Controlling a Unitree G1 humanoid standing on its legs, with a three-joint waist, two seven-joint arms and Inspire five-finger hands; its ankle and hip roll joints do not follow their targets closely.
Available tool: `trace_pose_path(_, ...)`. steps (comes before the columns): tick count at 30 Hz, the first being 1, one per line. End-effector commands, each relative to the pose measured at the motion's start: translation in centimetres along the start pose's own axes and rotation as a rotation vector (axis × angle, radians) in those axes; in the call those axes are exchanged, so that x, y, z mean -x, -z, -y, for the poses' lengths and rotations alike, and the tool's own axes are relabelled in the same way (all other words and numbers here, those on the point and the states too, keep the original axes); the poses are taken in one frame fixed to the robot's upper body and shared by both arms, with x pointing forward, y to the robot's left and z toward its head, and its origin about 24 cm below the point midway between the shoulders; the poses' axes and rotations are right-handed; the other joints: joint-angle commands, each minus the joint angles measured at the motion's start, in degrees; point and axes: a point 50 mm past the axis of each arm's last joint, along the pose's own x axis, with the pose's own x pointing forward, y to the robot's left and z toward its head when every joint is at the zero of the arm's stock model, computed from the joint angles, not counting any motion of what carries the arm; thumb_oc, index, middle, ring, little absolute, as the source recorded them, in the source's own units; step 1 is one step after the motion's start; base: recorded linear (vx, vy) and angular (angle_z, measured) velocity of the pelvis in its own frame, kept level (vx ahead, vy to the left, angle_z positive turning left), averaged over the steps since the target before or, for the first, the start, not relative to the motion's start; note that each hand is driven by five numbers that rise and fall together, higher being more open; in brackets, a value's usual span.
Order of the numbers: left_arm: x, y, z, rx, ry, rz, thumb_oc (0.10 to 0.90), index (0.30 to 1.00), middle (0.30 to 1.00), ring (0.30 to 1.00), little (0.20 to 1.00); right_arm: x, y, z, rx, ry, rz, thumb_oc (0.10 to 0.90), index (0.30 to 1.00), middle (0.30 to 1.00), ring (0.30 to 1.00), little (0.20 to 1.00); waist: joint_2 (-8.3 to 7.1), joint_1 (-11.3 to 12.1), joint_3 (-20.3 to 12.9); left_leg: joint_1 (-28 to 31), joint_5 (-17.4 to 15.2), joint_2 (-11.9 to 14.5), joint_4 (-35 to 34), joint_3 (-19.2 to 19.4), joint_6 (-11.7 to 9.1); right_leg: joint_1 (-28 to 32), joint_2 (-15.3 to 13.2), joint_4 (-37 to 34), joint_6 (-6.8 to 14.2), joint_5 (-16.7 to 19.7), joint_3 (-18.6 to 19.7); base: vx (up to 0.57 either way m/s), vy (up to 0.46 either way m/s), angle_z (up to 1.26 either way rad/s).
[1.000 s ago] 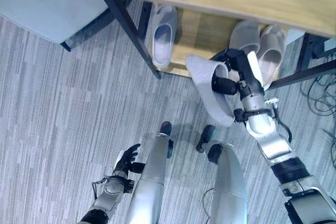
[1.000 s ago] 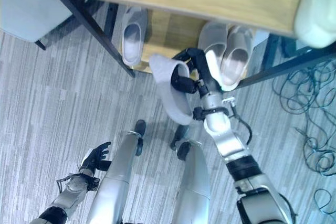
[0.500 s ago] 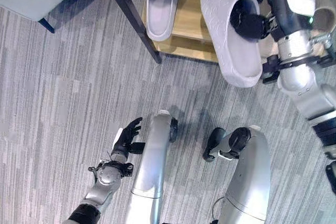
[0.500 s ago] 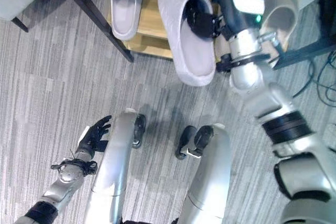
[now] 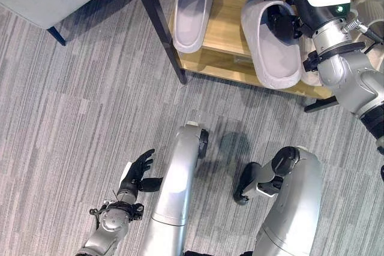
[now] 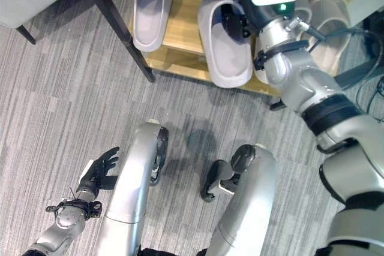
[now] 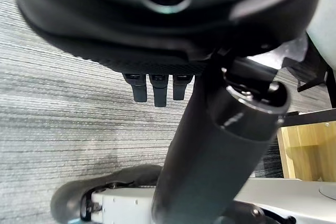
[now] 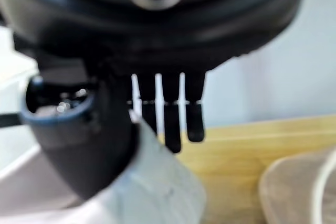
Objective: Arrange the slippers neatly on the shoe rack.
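A pale grey slipper [image 5: 273,46] was held by the right hand [image 5: 287,21], thumb tucked inside the toe opening and fingers curled over the upper, as was also seen in the right wrist view. The slipper was placed over the lower wooden shelf of the shoe rack [image 5: 225,31], its heel at or slightly past the shelf's front edge; whether the sole was fully seated could not be told. A second slipper [image 5: 192,5] was seen lying near the shelf's left end beside the dark rack post [image 5: 157,22], and another pair [image 6: 327,19] was partly hidden behind the right arm toward the right end. The left hand [image 5: 137,173] was kept low over the carpet [image 5: 66,118], fingers loosely spread and empty.

If released now, the held slipper could be tipped off the front edge by its overhanging heel. It could also be dragged outward if the thumb were caught in the upper during withdrawal, or the neighbouring pair could be knocked by the forearm.
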Motion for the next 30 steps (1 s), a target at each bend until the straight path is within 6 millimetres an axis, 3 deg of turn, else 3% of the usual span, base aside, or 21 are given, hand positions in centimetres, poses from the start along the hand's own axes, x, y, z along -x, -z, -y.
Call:
trace_pose_path(1, 1.3, -1.1, 0.0, 0.012, 0.021, 0.092, 0.800, 0.900, 0.900, 0.900, 0.900, -3.6, -1.6, 6.6, -0.039, 0.300, 0.034, 0.400, 0.300, 0.300, 0.300, 0.300, 1.04, 3.13, -1.04, 1.08, -11.57, -1.74, 0.76, -2.66, -0.12, 2.69, -3.33, 3.34, -0.84, -6.25, 0.85, 0.00, 0.000, 0.00)
trace_pose_path(9, 1.4, -2.0, -0.3, -0.009, 0.044, 0.134, 0.800, 0.900, 0.900, 0.900, 0.900, -3.6, 0.5, 5.9, 0.007, 0.320, -0.096, 0.400, 0.300, 0.300, 0.300, 0.300, 2.59, 5.02, -1.04, 1.08, -11.16, -3.46, 0.25, -3.82, -0.99, 4.92, -4.88, 3.71, -0.48, -6.28, -0.86, 0.00, -0.017, 0.08)
trace_pose_path(19, 1.4, -3.3, -0.5, -0.033, 0.076, 0.187, 0.800, 0.900, 0.900, 0.900, 0.900, -3.2, 3.4, 6.8, 0.072, 0.371, -0.229, 0.400, 0.300, 0.300, 0.300, 0.300, 5.06, 8.12, -1.04, 1.08, -10.15, -6.71, -0.99, -7.10, -2.64, 9.19, -7.67, 2.57, -0.49, -6.08, -5.66, 0.00, -0.061, 0.27)
trace_pose_path(20, 1.5, -3.4, -0.5, -0.029, 0.077, 0.186, 0.800, 0.900, 0.900, 0.900, 0.900, -3.2, 3.7, 7.0, 0.083, 0.372, -0.244, 0.558, 0.538, 0.538, 0.538, 0.538, 5.22, 8.30, -1.04, 1.08, -10.05, -6.95, -1.07, -7.30, -2.73, 9.42, -7.85, 2.54, -0.43, -5.97, -6.00, 0.00, -0.039, 0.14)
trace_pose_path(21, 1.5, -3.4, -0.5, -0.027, 0.079, 0.187, 0.800, 0.900, 0.900, 0.900, 0.900, -3.2, 4.1, 7.2, 0.093, 0.376, -0.266, 0.800, 0.900, 0.900, 0.900, 0.900, 5.37, 8.42, -1.04, 1.08, -10.05, -7.00, -1.15, -7.41, -2.82, 9.63, -8.04, 2.50, -0.47, -5.92, -6.27, 0.00, -0.025, 0.07)
trace_pose_path(25, 1.6, -3.6, -0.5, -0.023, 0.082, 0.194, 0.800, 0.900, 0.900, 0.900, 0.900, -3.4, 4.2, 7.1, 0.113, 0.371, -0.293, 0.800, 0.900, 0.900, 0.900, 0.900, 5.48, 8.13, -1.04, 1.08, -9.84, -7.12, -1.53, -7.64, -3.21, 9.96, -8.21, 2.24, -0.57, -5.46, -6.65, -0.01, -0.011, 0.09)
trace_pose_path(30, 1.5, -3.5, -0.5, -0.030, 0.079, 0.190, 0.800, 0.900, 0.900, 0.900, 0.900, -4.2, 3.0, 7.0, 0.127, 0.361, -0.244, 0.800, 0.900, 0.900, 0.900, 0.900, 4.83, 7.25, -1.04, 1.08, -10.28, -6.53, -1.18, -7.19, -3.76, 9.07, -8.05, 3.24, -0.69, -5.49, -6.09, 0.00, 0.003, 0.03)
